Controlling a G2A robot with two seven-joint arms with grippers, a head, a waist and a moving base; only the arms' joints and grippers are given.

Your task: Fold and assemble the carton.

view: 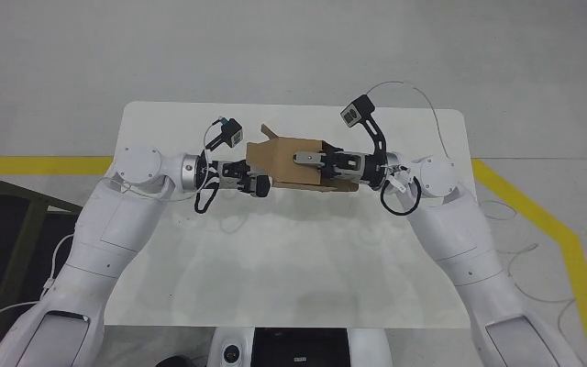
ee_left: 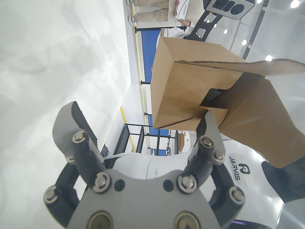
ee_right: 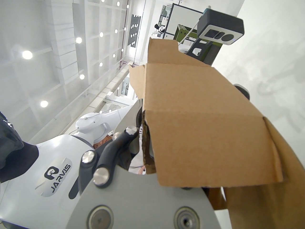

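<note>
A brown cardboard carton [view: 292, 163] is held above the white table [view: 275, 266], near its far edge, with loose flaps sticking out at both ends. My right gripper [view: 312, 160] grips it from the right, shut on a side panel. In the right wrist view one finger [ee_right: 136, 114] lies against the carton [ee_right: 195, 125] and the other is hidden behind the panel. My left gripper [view: 254, 182] stands at the carton's left end. It is open [ee_left: 140, 117], and one fingertip [ee_left: 206, 122] touches the edge of a folded end flap of the carton [ee_left: 190, 79].
Each arm's wrist camera on its black bracket stands up beside the carton [view: 229, 130] [view: 356, 112]. The table's near half lies bare in front of the arms. Yellow floor tape [view: 46, 165] runs past both sides of the table.
</note>
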